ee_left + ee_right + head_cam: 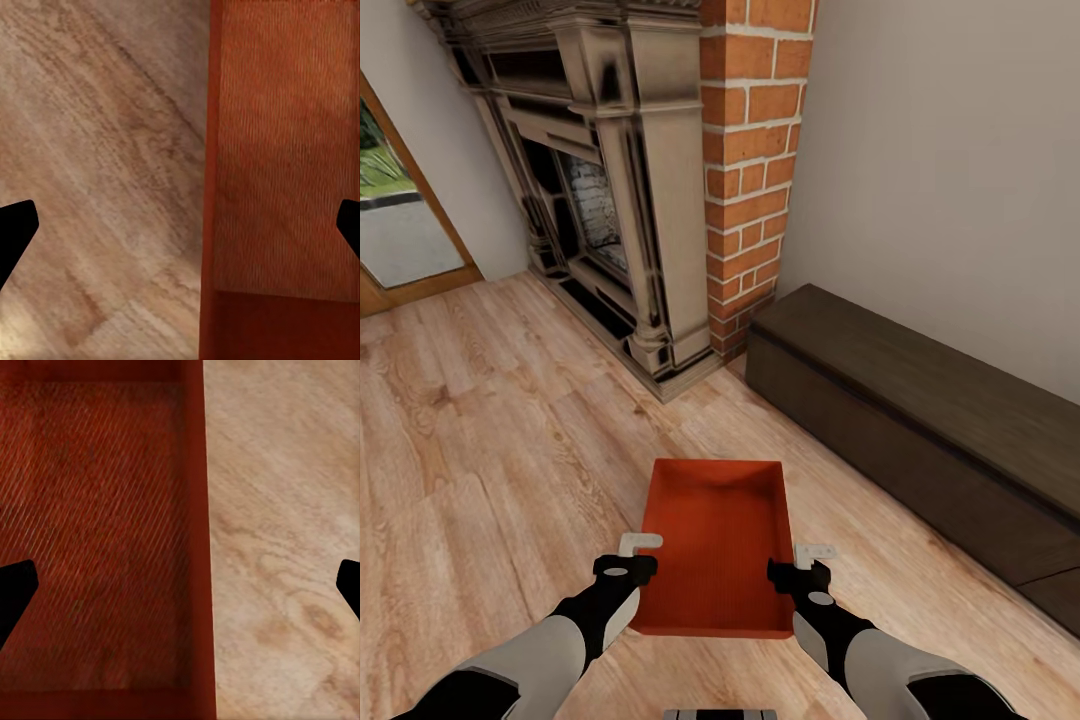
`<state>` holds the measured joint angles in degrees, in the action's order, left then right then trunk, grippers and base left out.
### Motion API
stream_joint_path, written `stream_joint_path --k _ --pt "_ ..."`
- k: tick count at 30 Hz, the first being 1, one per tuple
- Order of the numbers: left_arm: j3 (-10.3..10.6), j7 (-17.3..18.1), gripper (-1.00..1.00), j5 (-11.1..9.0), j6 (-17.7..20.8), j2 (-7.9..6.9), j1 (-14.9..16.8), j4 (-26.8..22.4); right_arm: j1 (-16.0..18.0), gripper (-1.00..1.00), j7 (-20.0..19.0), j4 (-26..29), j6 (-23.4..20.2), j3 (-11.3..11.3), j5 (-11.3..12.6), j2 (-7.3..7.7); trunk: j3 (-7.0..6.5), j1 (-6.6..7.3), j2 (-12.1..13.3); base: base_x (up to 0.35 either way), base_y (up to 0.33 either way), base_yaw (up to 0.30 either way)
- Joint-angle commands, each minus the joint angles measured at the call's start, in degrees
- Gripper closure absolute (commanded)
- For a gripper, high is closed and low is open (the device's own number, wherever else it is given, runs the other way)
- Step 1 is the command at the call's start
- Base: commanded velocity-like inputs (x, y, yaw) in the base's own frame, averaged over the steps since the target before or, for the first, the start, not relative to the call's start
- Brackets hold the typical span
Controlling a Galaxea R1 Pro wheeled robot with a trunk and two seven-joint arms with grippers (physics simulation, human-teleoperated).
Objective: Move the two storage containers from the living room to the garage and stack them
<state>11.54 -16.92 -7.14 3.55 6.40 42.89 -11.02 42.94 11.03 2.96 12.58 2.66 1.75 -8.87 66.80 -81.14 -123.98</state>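
Note:
One orange-red storage container [715,545], lidless and empty, lies on the light wood-plank flooring of the living room, straight in front of me. My left gripper [632,556] is at its left long wall and my right gripper [810,565] at its right long wall. In the left wrist view the left gripper [180,232] is open, its black fingertips [15,232] wide apart with the container wall [210,187] between them and untouched. Likewise the right gripper [180,592] is open astride the other wall [196,547].
A dark carved fireplace [595,190] with a red-brick column [750,170] stands ahead. A low dark brown bench [920,430] runs along the right wall. A wood-framed glass door [400,220] is at the far left. Bare wood floor [480,450] stretches to the left.

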Motion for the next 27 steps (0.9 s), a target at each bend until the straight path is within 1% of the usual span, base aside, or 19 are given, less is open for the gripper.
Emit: stream_joint_path --k 1,14,17,27 --pt "0.5 -0.3 -1.0 -0.6 0.3 -0.01 0.0 -0.1 0.0 -1.0 0.2 -0.1 0.2 0.3 0.2 -0.01 0.04 0.01 0.0 0.0 0.0 0.0" --pt "0.4 0.1 -1.0 -0.9 0.3 0.19 0.0 -0.1 0.0 -1.0 0.3 -0.7 -0.1 0.4 0.4 0.09 0.04 0.01 0.0 0.0 0.0 0.0" --pt "0.4 0.1 -1.0 -0.9 0.3 0.19 0.0 0.0 0.0 -1.0 0.3 -0.8 -0.2 0.4 0.4 0.44 0.04 0.01 0.0 0.0 0.0 0.0" --pt "0.4 0.1 -1.0 -0.9 0.3 0.21 0.0 0.0 0.0 -1.0 0.3 -0.8 -0.1 0.4 0.4 0.6 0.04 0.01 0.0 0.0 0.0 0.0"
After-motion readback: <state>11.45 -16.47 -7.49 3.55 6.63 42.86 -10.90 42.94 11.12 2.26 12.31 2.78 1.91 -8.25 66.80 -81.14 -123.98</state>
